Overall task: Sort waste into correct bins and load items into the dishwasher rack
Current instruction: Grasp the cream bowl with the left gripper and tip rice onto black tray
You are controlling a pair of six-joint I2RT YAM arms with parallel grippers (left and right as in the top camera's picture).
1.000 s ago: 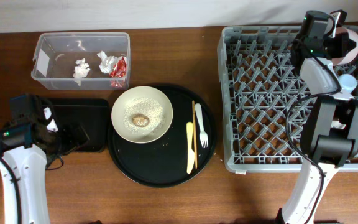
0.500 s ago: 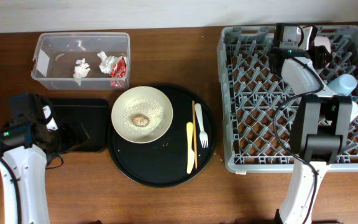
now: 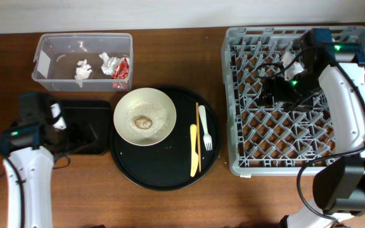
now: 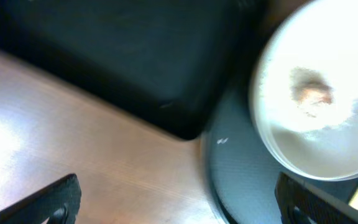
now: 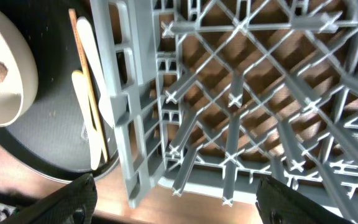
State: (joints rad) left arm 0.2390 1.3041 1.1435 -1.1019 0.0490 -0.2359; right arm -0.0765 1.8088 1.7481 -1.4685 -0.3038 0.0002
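- The left fingers point(image 4: 55, 199) and the right fingers point(image 5: 73, 202) are wide, holding nothing.
- Maybe the white fork point(image 3: 204, 128) is next: go straight down, pinch its middle, miss the yellow knife point(image 3: 193, 151).

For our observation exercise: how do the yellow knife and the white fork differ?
The yellow knife is blunt-ended; the white fork ends in tines. The knife lies left of the chopsticks, the fork right. Both lie side by side on the round black tray.
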